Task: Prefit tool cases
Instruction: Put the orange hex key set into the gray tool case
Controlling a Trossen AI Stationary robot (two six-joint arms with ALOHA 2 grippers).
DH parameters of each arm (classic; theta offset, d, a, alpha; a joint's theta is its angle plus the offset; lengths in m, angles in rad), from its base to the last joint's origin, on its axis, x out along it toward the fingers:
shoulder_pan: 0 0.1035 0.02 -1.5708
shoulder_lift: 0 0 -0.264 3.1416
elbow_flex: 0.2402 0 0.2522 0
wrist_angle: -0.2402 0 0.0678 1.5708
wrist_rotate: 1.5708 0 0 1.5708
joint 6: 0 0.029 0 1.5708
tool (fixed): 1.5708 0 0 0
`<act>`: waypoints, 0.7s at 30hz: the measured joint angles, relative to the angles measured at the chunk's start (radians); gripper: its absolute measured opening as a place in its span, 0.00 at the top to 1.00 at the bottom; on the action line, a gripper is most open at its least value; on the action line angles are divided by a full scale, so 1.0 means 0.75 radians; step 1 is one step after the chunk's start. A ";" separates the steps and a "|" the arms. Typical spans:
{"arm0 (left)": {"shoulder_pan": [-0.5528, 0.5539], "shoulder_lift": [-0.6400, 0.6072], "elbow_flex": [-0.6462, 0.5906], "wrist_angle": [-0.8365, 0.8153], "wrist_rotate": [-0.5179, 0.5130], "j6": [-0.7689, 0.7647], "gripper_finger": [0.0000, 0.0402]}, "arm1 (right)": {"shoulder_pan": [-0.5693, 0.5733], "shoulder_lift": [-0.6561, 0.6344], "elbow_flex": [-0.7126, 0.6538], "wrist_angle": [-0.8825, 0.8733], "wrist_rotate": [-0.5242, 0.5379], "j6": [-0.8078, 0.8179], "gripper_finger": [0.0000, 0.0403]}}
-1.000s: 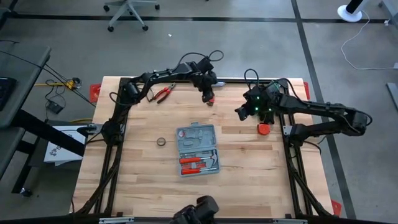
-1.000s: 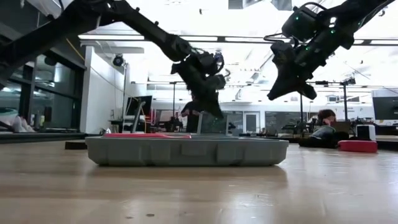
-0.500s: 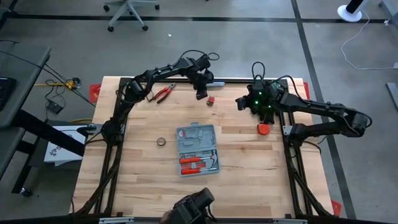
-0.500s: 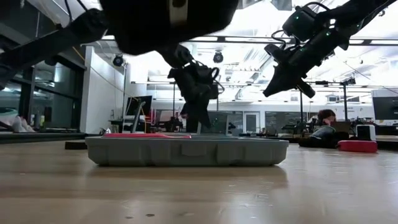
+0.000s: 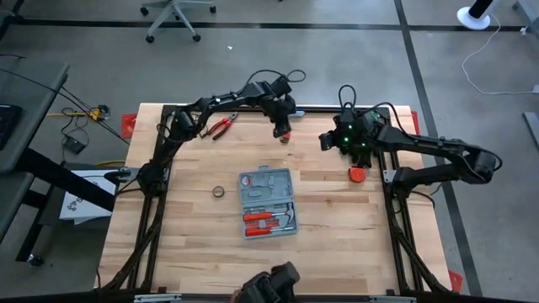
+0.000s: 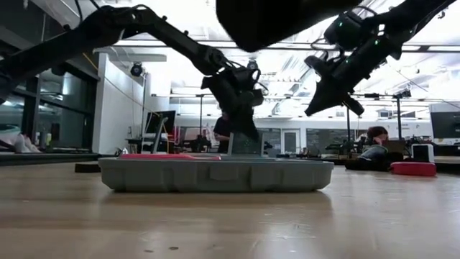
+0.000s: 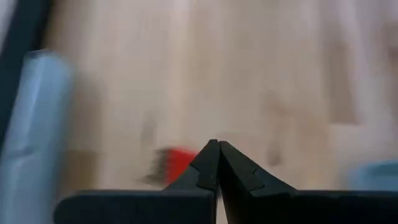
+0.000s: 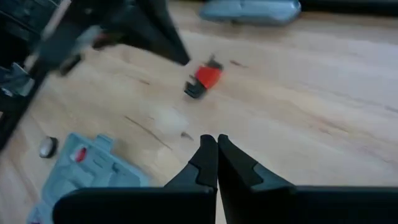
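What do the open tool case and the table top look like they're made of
The tool case looks like moulded plastic, matte grey-blue: its tray has shaped slots and its side wall is ribbed with rounded corners. The table looks like wood, pale with a light sheen: parallel butcher-block strips show from above, and the low view shows faint reflections.

The left wrist view is blurred throughout; a small red object (image 7: 177,163) is partly hidden behind the closed fingers and cannot be identified. In the low view, the tool case (image 6: 215,174) interior is concealed by its near wall. A dark out-of-focus shape (image 6: 280,20) is cut off by the upper edge
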 joint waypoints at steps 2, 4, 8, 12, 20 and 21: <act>-0.020 0.005 0.008 -0.042 -0.066 -0.003 1.00 | 0.011 0.023 0.000 0.000 0.000 -0.002 1.00; -0.035 0.012 0.015 -0.055 -0.107 0.002 1.00 | 0.025 0.049 0.000 0.003 -0.001 -0.002 1.00; -0.019 0.006 0.022 -0.070 -0.125 -0.069 1.00 | 0.053 0.101 0.000 0.006 -0.012 0.002 1.00; 0.012 0.004 0.022 -0.223 -0.106 -0.125 1.00 | 0.077 0.155 0.000 0.028 -0.041 0.016 1.00; 0.056 -0.181 -0.065 -0.493 0.081 0.043 1.00 | 0.021 0.433 0.070 0.241 -0.144 0.042 1.00; 0.062 -0.220 -0.102 -0.452 0.098 0.028 1.00 | 0.013 0.479 0.106 0.240 -0.155 0.034 1.00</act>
